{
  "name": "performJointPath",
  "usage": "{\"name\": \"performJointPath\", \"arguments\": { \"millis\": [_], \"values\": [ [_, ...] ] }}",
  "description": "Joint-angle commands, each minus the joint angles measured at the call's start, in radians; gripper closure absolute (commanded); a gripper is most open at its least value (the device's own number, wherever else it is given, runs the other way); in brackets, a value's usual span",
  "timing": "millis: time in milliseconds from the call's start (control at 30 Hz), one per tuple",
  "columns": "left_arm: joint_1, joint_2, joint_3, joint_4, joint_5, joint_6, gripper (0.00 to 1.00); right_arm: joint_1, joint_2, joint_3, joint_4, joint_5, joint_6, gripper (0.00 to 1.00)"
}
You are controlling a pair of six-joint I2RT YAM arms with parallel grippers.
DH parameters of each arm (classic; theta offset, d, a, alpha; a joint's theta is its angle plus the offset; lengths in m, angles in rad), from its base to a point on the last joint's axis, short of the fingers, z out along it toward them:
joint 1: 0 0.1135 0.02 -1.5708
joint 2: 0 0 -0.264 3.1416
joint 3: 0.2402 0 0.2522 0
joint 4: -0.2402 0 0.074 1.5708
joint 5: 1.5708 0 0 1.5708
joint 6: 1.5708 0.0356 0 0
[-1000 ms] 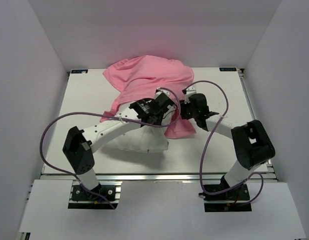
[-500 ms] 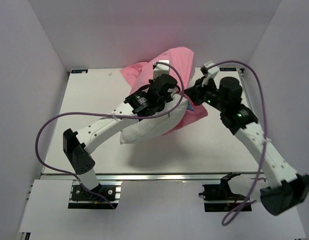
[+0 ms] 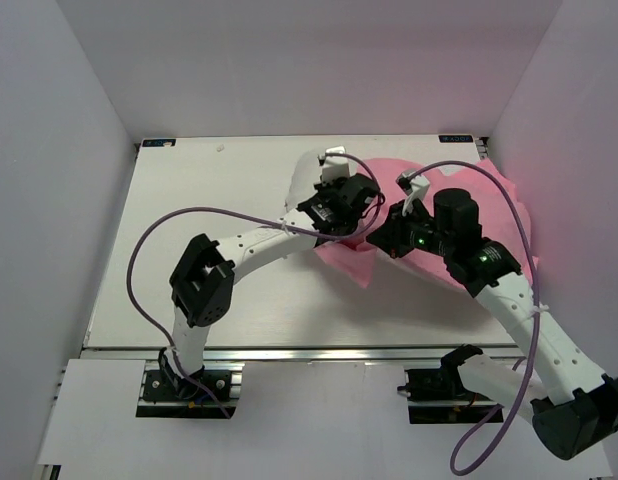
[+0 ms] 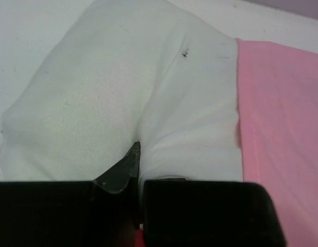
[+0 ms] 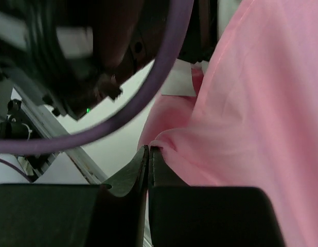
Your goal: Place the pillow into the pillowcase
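mid-frame from above, the left claw point(image 4: 135, 150) pinches the pillow point(image 4: 107, 87); the right claw point(image 5: 149, 150), pinching the pillowcase point(image 5: 241, 103) hem beside it, should hold that edge high as the pillow slides in.

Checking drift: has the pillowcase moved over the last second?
Yes. The pillowcase has shifted right, from the back middle of the table to its right edge.

One pillow point(image 3: 307, 187), one pillowcase point(image 3: 351, 258), two robot arms point(image 3: 249, 245) point(image 3: 509, 290), one table point(image 3: 189, 200)
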Motion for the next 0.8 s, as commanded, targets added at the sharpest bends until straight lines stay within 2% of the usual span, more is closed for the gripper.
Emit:
{"name": "performJointPath", "arguments": {
  "millis": [0, 133, 167, 200, 233, 300, 333, 367, 533, 633, 667, 767],
  "values": [
    [-0.030, -0.103, -0.070, 0.079, -0.006, -0.086, 1.00, 0.010, 0.007, -0.004, 0.044, -0.029, 0.029, 1.00],
    [-0.037, -0.163, -0.148, 0.047, 0.067, -0.079, 1.00, 0.010, 0.035, -0.047, 0.070, -0.003, 0.029, 0.99],
    [-0.037, -0.178, -0.160, 0.031, 0.095, -0.076, 1.00, 0.010, 0.038, -0.055, 0.067, 0.001, 0.025, 0.88],
    [-0.037, -0.193, -0.177, 0.016, 0.124, -0.054, 0.95, 0.008, 0.049, -0.059, 0.039, 0.006, 0.016, 0.72],
    [-0.037, -0.215, -0.186, -0.040, 0.160, -0.056, 0.70, 0.010, 0.049, -0.056, 0.007, 0.023, -0.001, 0.64],
    [-0.037, -0.305, -0.232, -0.088, 0.190, -0.034, 0.35, 0.008, 0.034, -0.044, -0.045, 0.081, -0.026, 0.52],
    [-0.037, -0.346, -0.255, -0.135, 0.199, -0.037, 0.22, 0.008, 0.025, -0.036, -0.092, 0.115, -0.029, 0.50],
    [-0.037, -0.438, -0.286, -0.137, 0.210, -0.028, 0.03, 0.010, 0.014, -0.027, -0.112, 0.177, -0.034, 0.45],
    [-0.021, -0.655, -0.433, -0.197, 0.185, -0.013, 0.02, 0.011, -0.006, 0.107, -0.215, 0.241, -0.049, 0.35],
    [0.103, -0.709, -0.470, -0.167, 0.332, 0.006, 0.02, 0.010, 0.032, 0.170, -0.232, 0.323, -0.034, 0.34],
    [0.196, -0.706, -0.466, -0.161, 0.365, 0.006, 0.02, 0.010, 0.050, 0.189, -0.258, 0.427, -0.020, 0.33],
    [0.317, -0.628, -0.417, -0.087, 0.495, 0.052, 0.02, 0.011, 0.127, 0.236, -0.263, 0.599, 0.064, 0.28]
  ]
}}
